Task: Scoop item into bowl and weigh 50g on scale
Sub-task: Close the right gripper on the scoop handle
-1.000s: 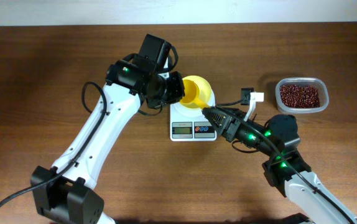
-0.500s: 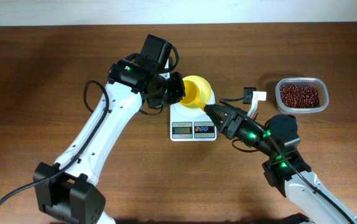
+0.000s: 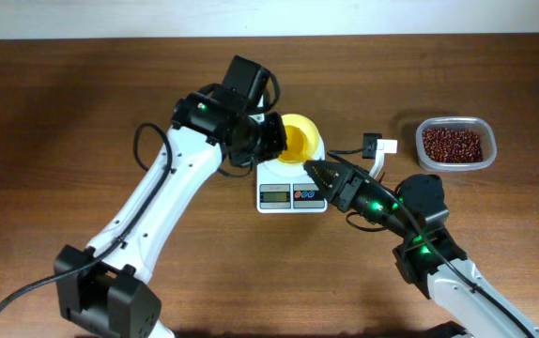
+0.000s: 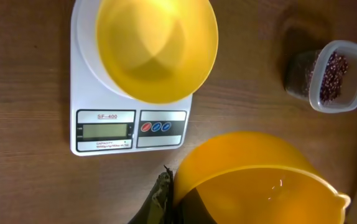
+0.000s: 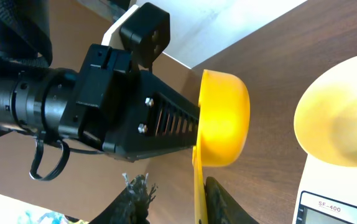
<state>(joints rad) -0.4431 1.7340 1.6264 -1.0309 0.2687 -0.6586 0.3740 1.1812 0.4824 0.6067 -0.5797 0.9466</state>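
Scale [image 4: 85, 93] and the empty bowl [image 4: 157, 46] sit put, beans [image 3: 453, 144] all in the tub [image 3: 484, 158]. Left gripper [image 3: 271, 141], clamped on the scoop [image 5: 225, 118], just slid toward the right gripper [image 5: 175, 199], whose fingers are spread around the handle. Looks like a handoff, no scooping yet.

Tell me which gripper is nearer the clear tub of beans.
Right. The right gripper hovers over the scale; the left gripper is beyond the bowl, farther from the tub.

The scale [image 4: 85, 93] bears "SF-400" on its front; finer print nearby looks illegible.
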